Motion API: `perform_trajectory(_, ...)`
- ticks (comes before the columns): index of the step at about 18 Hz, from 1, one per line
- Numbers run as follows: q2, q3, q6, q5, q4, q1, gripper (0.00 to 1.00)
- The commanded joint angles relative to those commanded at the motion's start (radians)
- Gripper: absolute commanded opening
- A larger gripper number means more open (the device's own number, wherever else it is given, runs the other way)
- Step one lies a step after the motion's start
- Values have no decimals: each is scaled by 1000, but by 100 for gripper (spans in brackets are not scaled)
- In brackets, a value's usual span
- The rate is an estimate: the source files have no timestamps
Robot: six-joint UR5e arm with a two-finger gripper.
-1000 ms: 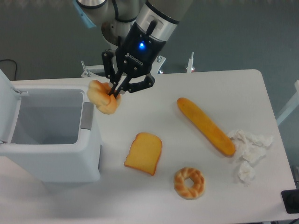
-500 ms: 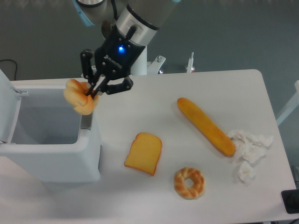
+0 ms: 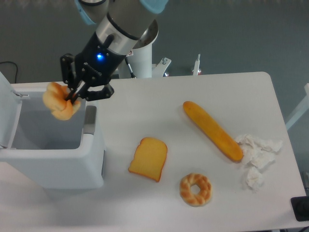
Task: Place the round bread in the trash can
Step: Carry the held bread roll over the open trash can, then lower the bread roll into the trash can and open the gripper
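My gripper point(image 3: 71, 97) is shut on the round bread point(image 3: 59, 100), a pale golden knotted bun. It holds the bun in the air over the open mouth of the trash can point(image 3: 53, 166), near the can's right inner wall. The trash can is a boxy white bin at the left of the table with a grey side panel point(image 3: 90, 120). Its lid point(image 3: 7, 108) stands open at the left edge.
On the white table lie a square toast slice point(image 3: 148, 158), a ring-shaped twisted bread point(image 3: 195, 189), a long baguette point(image 3: 212, 130) and crumpled white paper point(image 3: 256, 154) at the right. The arm's base stands at the table's back edge.
The gripper has carried the round bread to the left, from beside the trash can's right rim to over its opening. Nothing else moved.
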Motion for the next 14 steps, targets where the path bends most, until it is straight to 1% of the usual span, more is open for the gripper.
perform_trajectory(6,-8,-35,2,2,54,-22,0)
perform_trajectory(12,-23,-40,6,2,55,-40,0)
perform_trajectory(14,-32,-40,3,2,64,-52,0)
